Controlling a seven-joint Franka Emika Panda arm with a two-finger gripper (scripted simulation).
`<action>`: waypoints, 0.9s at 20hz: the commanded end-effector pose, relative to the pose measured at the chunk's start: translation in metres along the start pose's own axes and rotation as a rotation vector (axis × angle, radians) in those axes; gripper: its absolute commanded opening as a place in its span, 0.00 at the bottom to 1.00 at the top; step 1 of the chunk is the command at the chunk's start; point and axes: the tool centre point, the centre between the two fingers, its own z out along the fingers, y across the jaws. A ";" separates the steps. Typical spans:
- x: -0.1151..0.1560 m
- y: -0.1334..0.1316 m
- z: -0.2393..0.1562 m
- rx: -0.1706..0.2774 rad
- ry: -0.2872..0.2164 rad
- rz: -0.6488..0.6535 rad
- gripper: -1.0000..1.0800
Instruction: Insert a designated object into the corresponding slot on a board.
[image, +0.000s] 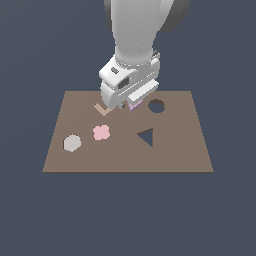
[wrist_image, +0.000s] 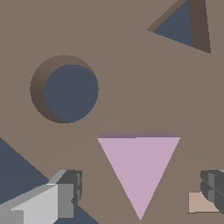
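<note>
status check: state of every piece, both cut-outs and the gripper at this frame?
Gripper: open, fingers either side of the triangle, not touching it.
Purple triangle: flat on the board, not gripped.
Triangular slot: empty.
Round hole: empty.
Pink flower piece: flat on the board.
Grey hexagon piece: flat on the board.
Tan chevron piece: flat, partly hidden by the gripper.

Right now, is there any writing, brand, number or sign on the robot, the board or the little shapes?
None: no text, number or logo shows in either view. The gripper, the brown board, the lilac triangle piece, the pink flower piece and the tan chevron piece are all plain.
</note>
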 end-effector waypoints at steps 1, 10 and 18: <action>-0.002 -0.001 0.003 -0.001 0.000 -0.016 0.96; -0.002 0.000 0.013 -0.001 0.000 -0.017 0.96; -0.003 0.000 0.023 -0.001 0.000 -0.019 0.00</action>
